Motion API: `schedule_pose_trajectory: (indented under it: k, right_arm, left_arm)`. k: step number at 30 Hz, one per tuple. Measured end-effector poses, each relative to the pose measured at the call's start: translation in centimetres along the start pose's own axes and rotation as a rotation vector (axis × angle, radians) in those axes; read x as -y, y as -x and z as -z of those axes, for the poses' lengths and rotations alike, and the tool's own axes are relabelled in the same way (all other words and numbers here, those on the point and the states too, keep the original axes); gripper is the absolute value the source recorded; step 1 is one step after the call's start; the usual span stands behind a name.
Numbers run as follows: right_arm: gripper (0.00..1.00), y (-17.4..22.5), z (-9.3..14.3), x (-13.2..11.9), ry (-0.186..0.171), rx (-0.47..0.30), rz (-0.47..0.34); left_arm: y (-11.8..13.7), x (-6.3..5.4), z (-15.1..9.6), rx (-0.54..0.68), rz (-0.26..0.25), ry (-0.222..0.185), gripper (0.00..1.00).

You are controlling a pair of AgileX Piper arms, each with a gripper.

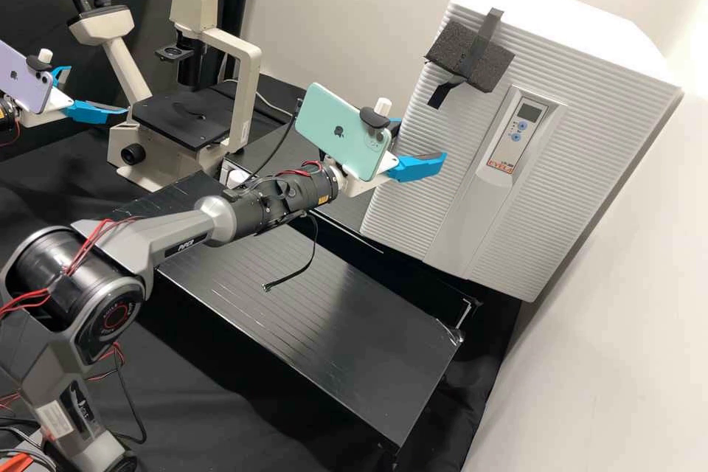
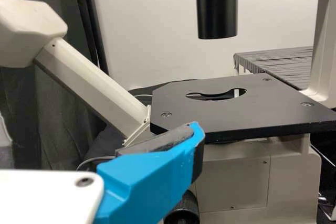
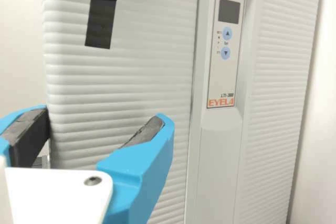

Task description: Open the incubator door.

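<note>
Right claw hangs open near the door, likely to grab its strap; left claw, open, seems spare.

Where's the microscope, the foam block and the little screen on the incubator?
Microscope (image 2: 231, 116): left wrist view, on its flat black stage.
Foam block (image 1: 451, 51): high view, on its dark front face.
Little screen (image 3: 229, 11): right wrist view, on its dark middle.
</note>
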Motion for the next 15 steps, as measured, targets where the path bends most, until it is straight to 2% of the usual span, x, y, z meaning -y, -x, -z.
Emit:
schedule_pose_trajectory:
  k: [6,13,15]
  right_arm:
    - [0.00,0.00,0.07,0.07,0.008,-0.008,0.008]
    - [0.00,0.46,-0.50,-0.10,0.001,-0.011,0.022]
    - [0.00,0.70,-0.78,-0.29,-0.015,-0.004,0.031]
  left_arm:
    - [0.00,0.00,0.00,0.000,0.000,0.000,1.00]
    - [0.00,0.00,0.00,0.000,0.000,0.000,1.00]
    - [0.00,0.00,0.00,0.000,0.000,0.000,1.00]
